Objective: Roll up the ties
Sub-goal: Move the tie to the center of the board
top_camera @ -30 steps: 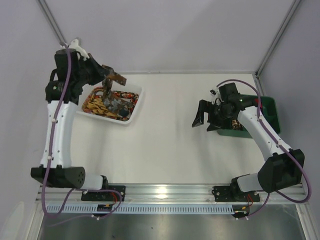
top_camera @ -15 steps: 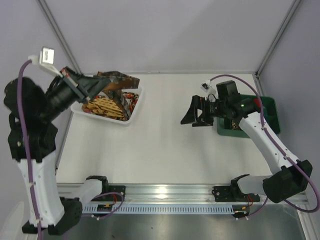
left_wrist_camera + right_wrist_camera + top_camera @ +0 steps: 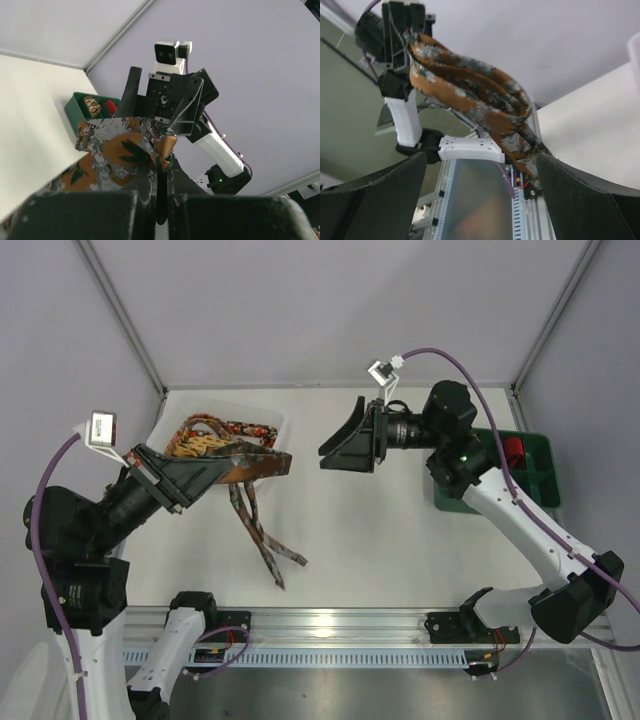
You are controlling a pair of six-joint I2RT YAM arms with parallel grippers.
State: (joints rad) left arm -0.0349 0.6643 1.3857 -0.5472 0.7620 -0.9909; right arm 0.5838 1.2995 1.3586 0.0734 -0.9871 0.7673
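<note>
Left fingers [image 3: 205, 468] clamp the brown mottled tie [image 3: 262, 466] aloft; right fingers [image 3: 352, 430] gape apart near it.

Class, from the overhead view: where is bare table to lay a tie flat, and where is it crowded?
Bare: the table middle, between the dangling brown tie and the green bin, down to the near edge. Crowded: the far-left corner, with the white tray of ties and the left gripper.
</note>
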